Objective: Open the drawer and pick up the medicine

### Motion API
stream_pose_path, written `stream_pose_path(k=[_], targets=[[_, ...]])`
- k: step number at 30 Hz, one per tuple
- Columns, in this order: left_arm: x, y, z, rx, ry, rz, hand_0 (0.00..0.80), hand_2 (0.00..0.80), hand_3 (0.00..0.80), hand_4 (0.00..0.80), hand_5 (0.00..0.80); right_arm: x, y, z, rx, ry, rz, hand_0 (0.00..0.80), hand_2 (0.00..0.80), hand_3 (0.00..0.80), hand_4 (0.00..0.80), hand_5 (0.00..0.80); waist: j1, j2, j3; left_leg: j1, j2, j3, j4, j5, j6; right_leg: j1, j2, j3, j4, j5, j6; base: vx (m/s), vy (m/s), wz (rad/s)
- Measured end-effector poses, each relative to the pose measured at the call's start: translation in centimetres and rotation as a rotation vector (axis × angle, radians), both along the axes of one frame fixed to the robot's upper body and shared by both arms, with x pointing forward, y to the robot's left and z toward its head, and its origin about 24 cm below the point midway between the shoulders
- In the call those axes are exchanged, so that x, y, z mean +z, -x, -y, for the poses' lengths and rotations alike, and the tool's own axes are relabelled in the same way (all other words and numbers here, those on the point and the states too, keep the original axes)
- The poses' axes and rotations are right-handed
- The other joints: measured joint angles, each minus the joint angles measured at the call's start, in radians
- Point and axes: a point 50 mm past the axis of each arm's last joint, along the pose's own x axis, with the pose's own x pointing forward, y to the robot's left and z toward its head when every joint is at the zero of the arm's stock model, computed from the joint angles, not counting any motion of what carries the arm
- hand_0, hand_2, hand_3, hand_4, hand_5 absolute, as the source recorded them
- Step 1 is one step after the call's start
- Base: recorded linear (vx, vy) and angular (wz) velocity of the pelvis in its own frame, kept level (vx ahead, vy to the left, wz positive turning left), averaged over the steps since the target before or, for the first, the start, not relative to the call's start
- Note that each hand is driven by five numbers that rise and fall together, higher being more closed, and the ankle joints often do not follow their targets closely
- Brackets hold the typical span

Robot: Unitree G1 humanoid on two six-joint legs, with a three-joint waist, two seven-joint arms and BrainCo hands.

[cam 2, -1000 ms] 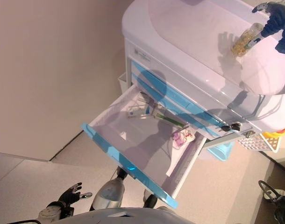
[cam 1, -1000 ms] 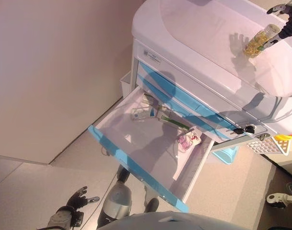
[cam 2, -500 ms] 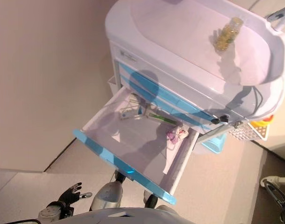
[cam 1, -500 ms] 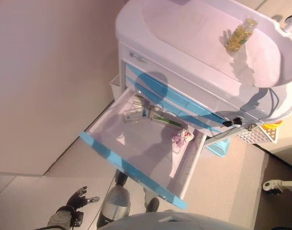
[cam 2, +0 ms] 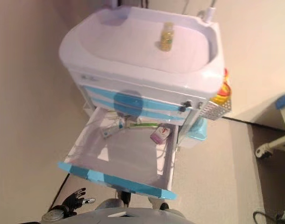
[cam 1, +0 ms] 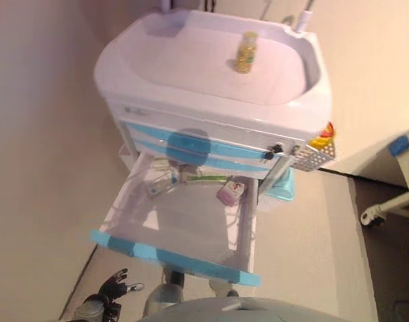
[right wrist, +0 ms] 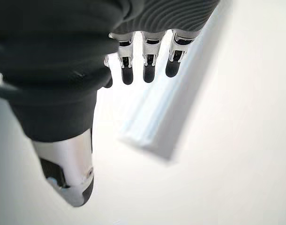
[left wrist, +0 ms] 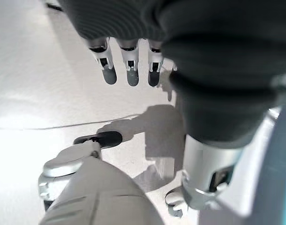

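Observation:
A clear bottle of yellow capsules (cam 1: 245, 52) stands upright on the white cart top (cam 1: 184, 64), with no hand on it. Below, the blue-fronted drawer (cam 1: 174, 258) is pulled open. Inside lie small medicine boxes (cam 1: 163, 182), a green strip (cam 1: 206, 178) and a pink packet (cam 1: 231, 191). My left hand (cam 1: 112, 290) hangs low beside the drawer's near left corner, with straight fingers (left wrist: 129, 65) and nothing in it. My right hand (right wrist: 63, 56) shows only in its wrist view, with straight fingers (right wrist: 150, 65), empty, over a white edge.
A wall runs close along the cart's left side. A perforated basket with a yellow and red item (cam 1: 318, 144) hangs on the cart's right side, above a light-blue bin (cam 1: 279, 191). A white wheeled leg (cam 1: 385, 209) stands on the floor at the right.
My right hand drew back from the capsule bottle on the cart top and out of the eye views. The camera has shifted, so the whole cart now shows.

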Motion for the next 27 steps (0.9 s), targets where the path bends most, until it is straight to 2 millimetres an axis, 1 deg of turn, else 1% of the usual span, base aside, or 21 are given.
stream_pose_path(k=[1, 2, 4, 5, 7, 8, 9, 10, 11, 13, 14, 17, 18, 21, 23, 25, 27], targets=[[0.0, -0.1, 0.0, -0.007, -0.003, -0.002, 0.0, 0.0, 0.0, 0.0, 0.0, -2.2, 0.4, 0.3, 0.005, -0.03, -0.042, 0.0, 0.0, 0.0, 0.0, 0.0, -0.015, 0.002, -0.002, 0.003, 0.004, 0.009, 0.0, -0.002, -0.001, -0.002, 0.002, 0.013, 0.0, 0.005, 0.001, -0.05, 0.015, -0.26], [0.0, -0.1, 0.0, -0.008, -0.006, -0.005, 0.0, 0.0, 0.0, 0.0, 0.0, -4.7, 0.6, 0.3, 0.016, -0.061, -0.094, 0.0, 0.0, 0.0, 0.0, 0.0, -0.023, 0.001, -0.003, 0.009, 0.006, 0.013, -0.001, -0.004, -0.003, 0.002, 0.004, 0.016, -0.001, 0.006, 0.0, -0.03, 0.01, -0.25], [-0.2, 0.0, 0.2, -0.005, -0.006, -0.02, 0.0, 0.0, 0.0, 0.0, 0.0, -9.8, 1.2, 0.2, 0.034, -0.112, -0.24, 0.0, 0.0, 0.0, 0.0, 0.0, -0.05, 0.002, -0.004, 0.01, 0.011, 0.031, -0.003, -0.008, -0.006, -0.007, 0.008, 0.034, -0.002, 0.006, 0.0, -0.027, 0.011, -0.28], [-0.3, 0.4, 0.4, -0.001, 0.0, -0.029, 0.0, 0.0, 0.0, 0.0, 0.0, -12.5, 1.9, -0.1, 0.048, -0.151, -0.293, 0.0, 0.0, 0.0, 0.0, 0.0, -0.052, 0.003, -0.005, 0.009, 0.013, 0.038, -0.004, -0.009, -0.006, -0.014, 0.008, 0.04, -0.002, 0.006, 0.0, -0.028, 0.006, -0.28], [-0.5, 0.3, 1.0, 0.002, 0.014, -0.025, 0.0, 0.0, 0.0, 0.0, 0.0, -17.7, 3.4, -0.9, 0.063, -0.223, -0.428, 0.0, 0.0, 0.0, 0.0, 0.0, -0.067, 0.004, -0.005, 0.008, 0.014, 0.042, -0.004, -0.01, -0.006, -0.016, 0.008, 0.042, -0.002, 0.007, 0.0, -0.027, 0.002, -0.12], [-0.6, 0.3, 1.2, 0.002, 0.02, -0.023, 0.0, 0.0, 0.0, 0.0, 0.0, -20.4, 4.3, -1.6, 0.073, -0.265, -0.499, 0.0, 0.0, 0.0, 0.0, 0.0, -0.07, 0.002, -0.004, 0.009, 0.014, 0.043, -0.005, -0.011, -0.007, -0.016, 0.008, 0.043, -0.002, 0.007, -0.001, -0.025, -0.007, -0.04], [-0.7, 0.4, 1.4, 0.005, 0.024, -0.028, 0.0, 0.0, 0.0, 0.0, 0.0, -22.3, 5.1, -2.2, 0.084, -0.298, -0.553, 0.0, 0.0, 0.0, 0.0, 0.0, -0.077, 0.001, -0.003, 0.008, 0.015, 0.047, -0.005, -0.012, -0.007, -0.018, 0.007, 0.046, -0.002, 0.007, 0.0, -0.025, -0.014, -0.04], [-0.8, 0.5, 1.4, 0.009, 0.024, -0.032, 0.0, 0.0, 0.0, 0.0, 0.0, -24.7, 6.3, -3.0, 0.088, -0.332, -0.616, 0.0, 0.0, 0.0, 0.0, 0.0, -0.081, 0.004, -0.005, 0.01, 0.02, 0.048, -0.004, -0.014, -0.007, -0.018, 0.008, 0.046, -0.002, 0.007, 0.0, -0.019, -0.025, -0.04], [-0.8, 0.5, 1.5, 0.011, 0.023, -0.027, 0.0, 0.0, 0.0, 0.0, 0.0, -27.0, 7.4, -4.1, 0.104, -0.366, -0.677, 0.0, 0.0, 0.0, 0.0, 0.0, -0.077, -0.002, -0.004, 0.01, 0.021, 0.049, -0.005, -0.015, -0.009, -0.017, 0.009, 0.047, -0.003, 0.007, -0.001, -0.014, -0.035, -0.04], [-0.9, 0.4, 1.8, 0.01, 0.029, -0.014, 0.0, 0.0, 0.0, 0.0, 0.0, -31.6, 10.1, -6.3, 0.133, -0.412, -0.85, 0.0, 0.0, 0.0, 0.0, 0.0, -0.078, -0.003, -0.003, 0.01, 0.022, 0.053, -0.004, -0.018, -0.011, -0.019, 0.009, 0.05, -0.003, 0.007, -0.001, -0.007, -0.038, -0.04], [-0.9, 0.5, 2.0, 0.013, 0.03, -0.017, 0.0, 0.0, 0.0, 0.0, 0.0, -33.3, 11.3, -7.2, 0.144, -0.434, -0.912, 0.0, 0.0, 0.0, 0.0, 0.0, -0.078, -0.004, -0.002, 0.01, 0.022, 0.053, -0.005, -0.018, -0.01, -0.018, 0.009, 0.05, -0.003, 0.007, -0.001, 0.0, 0.0, 0.0], [-1.1, 1.0, 2.1, 0.011, 0.024, -0.02, 0.0, 0.0, 0.0, 0.0, 0.0, -37.4, 14.5, -10.2, 0.165, -0.505, -1.053, 0.0, 0.0, 0.0, 0.0, 0.0, -0.094, -0.006, -0.001, 0.012, 0.024, 0.055, -0.005, -0.02, -0.01, -0.017, 0.009, 0.053, -0.007, 0.007, 0.0, 0.0, 0.0, 0.0], [-1.2, 1.0, 2.1, 0.011, 0.023, -0.02, 0.0, 0.0, 0.0, 0.0, 0.0, -38.4, 15.6, -10.9, 0.161, -0.52, -1.09, 0.0, 0.0, 0.0, 0.0, 0.0, -0.096, -0.005, -0.001, 0.012, 0.024, 0.056, -0.005, -0.024, -0.015, -0.018, 0.009, 0.054, -0.007, 0.007, -0.001, 0.035, 0.005, -0.02], [-1.2, 1.4, 1.8, 0.027, 0.012, -0.02, 0.0, 0.0, 0.0, 0.0, 0.0, -40.9, 18.6, -13.4, 0.17, -0.566, -1.226, 0.0, 0.0, 0.0, 0.0, 0.0, -0.101, -0.003, 0.0, 0.014, 0.025, 0.062, -0.005, -0.026, -0.017, -0.019, 0.009, 0.06, -0.007, 0.006, -0.001, 0.041, 0.011, -0.05], [-1.2, 1.6, 1.7, 0.025, 0.006, -0.021, 0.0, 0.0, 0.0, 0.0, 0.0, -41.9, 20.0, -14.8, 0.17, -0.603, -1.275, 0.0, 0.0, 0.0, 0.0, 0.0, -0.102, 0.0, -0.001, 0.014, 0.025, 0.065, -0.005, -0.027, -0.016, -0.02, 0.009, 0.063, -0.006, 0.006, -0.001, 0.039, 0.036, -0.06], [-1.2, 1.5, 1.8, 0.015, 0.001, -0.017, 0.0, 0.0, 0.0, 0.0, 0.0, -42.7, 21.5, -15.8, 0.127, -0.655, -1.307, 0.0, 0.0, 0.0, 0.0, 0.0, -0.105, 0.005, 0.002, 0.016, 0.025, 0.07, -0.005, -0.03, -0.013, -0.023, 0.008, 0.067, 0.002, 0.006, -0.001, 0.031, 0.06, -0.07], [-1.3, 1.2, 2.2, 0.014, 0.0, -0.015, 0.0, 0.0, 0.0, 0.0, 0.0, -43.0, 21.5, -16.3, 0.137, -0.652, -1.322, 0.0, 0.0, 0.0, 0.0, 0.0, -0.104, 0.015, 0.008, 0.014, 0.025, 0.079, -0.005, -0.03, -0.011, -0.033, 0.006, 0.068, 0.006, 0.007, 0.0, 0.032, 0.052, -0.13]])
